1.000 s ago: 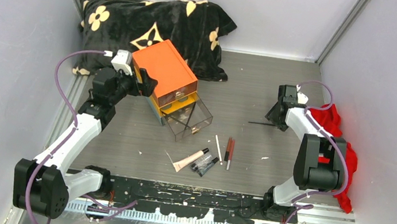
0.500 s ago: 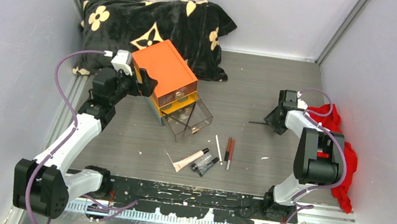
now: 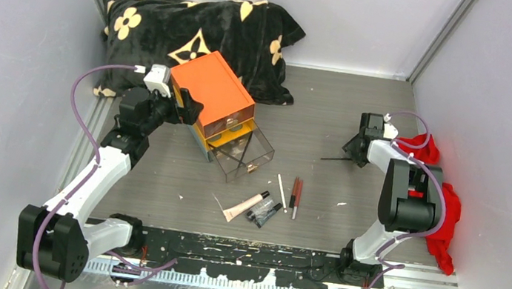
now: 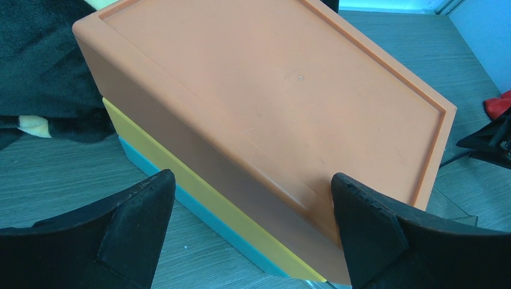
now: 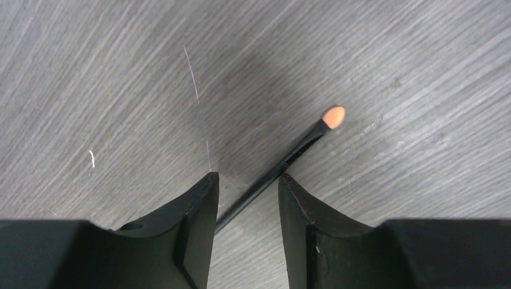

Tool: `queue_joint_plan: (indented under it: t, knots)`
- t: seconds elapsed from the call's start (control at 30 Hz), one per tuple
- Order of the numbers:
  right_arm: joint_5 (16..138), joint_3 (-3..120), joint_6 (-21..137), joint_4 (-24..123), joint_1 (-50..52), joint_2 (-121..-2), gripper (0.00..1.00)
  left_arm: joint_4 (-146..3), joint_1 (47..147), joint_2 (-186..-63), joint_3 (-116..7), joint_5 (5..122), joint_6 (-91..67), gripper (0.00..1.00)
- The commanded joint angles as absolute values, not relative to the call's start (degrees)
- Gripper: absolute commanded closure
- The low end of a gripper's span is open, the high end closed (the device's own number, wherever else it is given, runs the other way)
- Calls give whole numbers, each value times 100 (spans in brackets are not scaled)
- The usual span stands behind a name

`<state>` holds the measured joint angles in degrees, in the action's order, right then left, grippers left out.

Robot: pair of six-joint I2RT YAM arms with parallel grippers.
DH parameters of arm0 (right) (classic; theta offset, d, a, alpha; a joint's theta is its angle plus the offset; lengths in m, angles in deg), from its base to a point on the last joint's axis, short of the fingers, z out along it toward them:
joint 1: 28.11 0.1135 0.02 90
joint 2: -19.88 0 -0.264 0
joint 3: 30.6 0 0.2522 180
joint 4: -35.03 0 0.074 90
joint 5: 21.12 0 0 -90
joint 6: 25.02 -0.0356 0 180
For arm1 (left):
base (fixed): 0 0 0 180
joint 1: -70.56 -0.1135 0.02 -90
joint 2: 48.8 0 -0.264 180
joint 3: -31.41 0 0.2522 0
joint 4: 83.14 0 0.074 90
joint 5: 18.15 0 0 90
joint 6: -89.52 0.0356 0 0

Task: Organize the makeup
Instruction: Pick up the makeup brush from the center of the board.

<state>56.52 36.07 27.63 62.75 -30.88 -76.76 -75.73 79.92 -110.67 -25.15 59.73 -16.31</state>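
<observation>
Thin black applicator (image 5: pixel 283 165) with an orange tip, flat on the grey table (image 3: pixel 318 100), right of centre. Straddled by the right gripper (image 5: pixel 247 179), jaws partly parted, neither finger clearly touching the stick. Nearer and to the left, loose together: red pencils (image 3: pixel 296 193), a white pencil (image 3: pixel 282 192), a pinkish tube (image 3: pixel 245 205), a black tube (image 3: pixel 264 211). Farther left, orange box (image 3: pixel 219 91) with a clear drawer (image 3: pixel 244 154) pulled out. Left gripper (image 4: pixel 253 179) spread wide about the box's left corner; contact unclear. Red cloth (image 3: pixel 451 215) by the right wall, black flowered blanket (image 3: pixel 201 29) far left.
</observation>
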Motion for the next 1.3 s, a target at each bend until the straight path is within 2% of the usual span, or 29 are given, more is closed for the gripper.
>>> queue_joint_plan:
  t: [0.0, 0.13, 0.63, 0.77, 1.27]
  knots:
    - [5499, 3547, 2829, 6318, -3136, -8112, 56, -7220, 7961, -10981, -2472, 5990, -1359, 0]
    - [5526, 3503, 2926, 6313, -3154, -8248, 57, -7210, 7953, -10962, -2453, 6038, -1335, 0]
    - [5589, 3549, 3596, 6323, -3189, -8340, 90, -7272, 7926, -10909, -2361, 6073, -1324, 0]
    - [6080, 3716, 3821, 6403, -3180, -8295, 98, -7271, 7926, -10918, -2374, 6073, -1331, 0]
    - [7037, 4821, 4834, 7393, -2563, -7528, 99, -7185, 7917, -10932, -2488, 6112, -1345, 0]
